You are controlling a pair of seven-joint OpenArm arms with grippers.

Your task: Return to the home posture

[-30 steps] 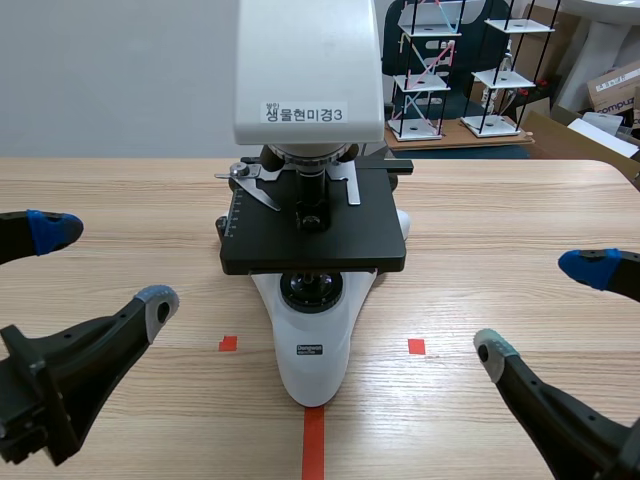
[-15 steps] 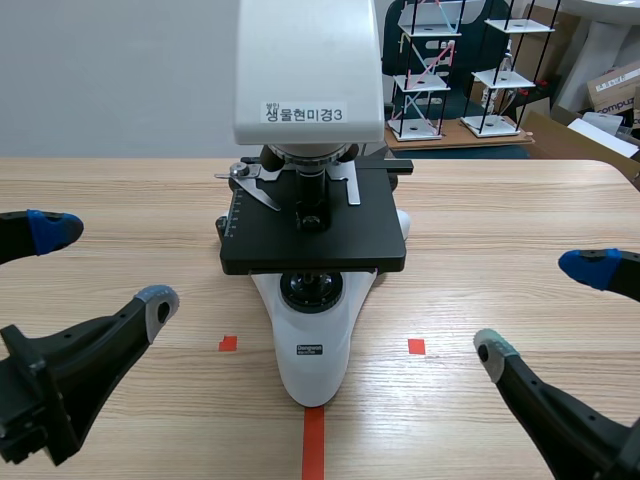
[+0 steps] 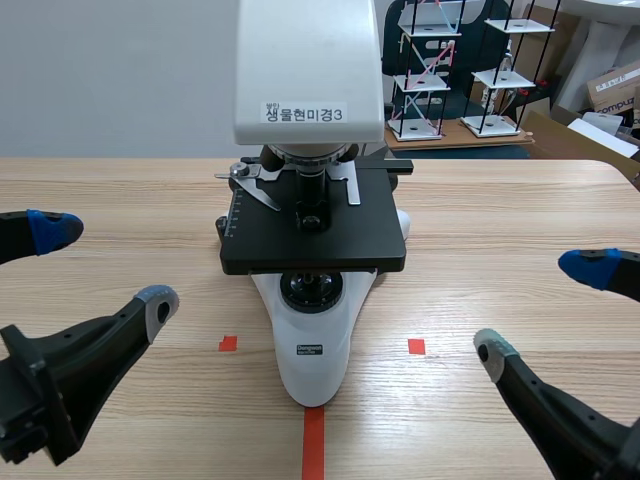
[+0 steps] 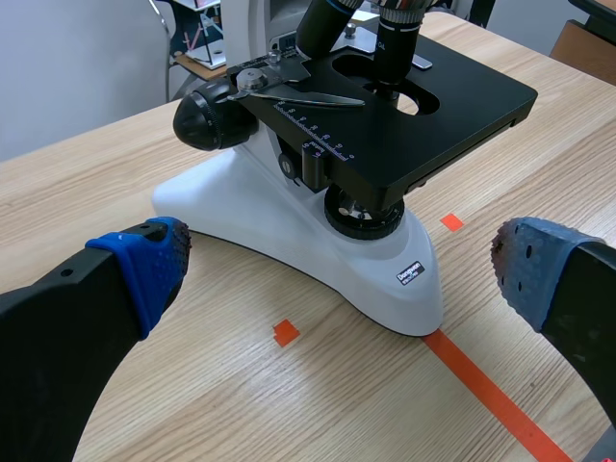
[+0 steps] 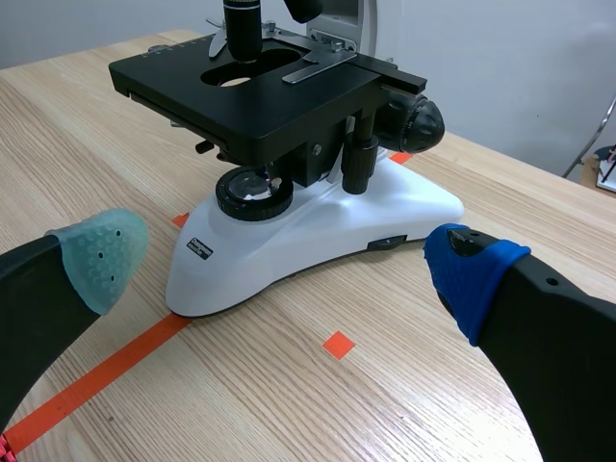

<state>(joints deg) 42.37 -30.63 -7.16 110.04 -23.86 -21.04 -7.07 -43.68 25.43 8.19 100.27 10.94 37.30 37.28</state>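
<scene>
Your left gripper (image 3: pixel 100 265) and right gripper (image 3: pixel 541 306) sit spread wide, gripping nothing.
The microscope (image 3: pixel 312 250) stands on the table (image 3: pixel 120 190) between them; your left wrist view shows its black focus knob (image 4: pixel 214 117), the scene view its labelled head (image 3: pixel 308 70).

- A light wooden table (image 3: pixel 520 220) with a straight grain, running left to right, along the far wall.
- One microscope (image 3: pixel 312 240) stands upright on it at the middle. Its white base (image 3: pixel 315 350) sits flat on the wood, narrow rounded end toward the near edge.
- An orange-red tape line (image 3: pixel 313 445) on the tabletop meets that rounded end.
- Two small orange-red tape squares (image 3: pixel 228 343) lie flat, one either side of the base, near it but apart.
</scene>
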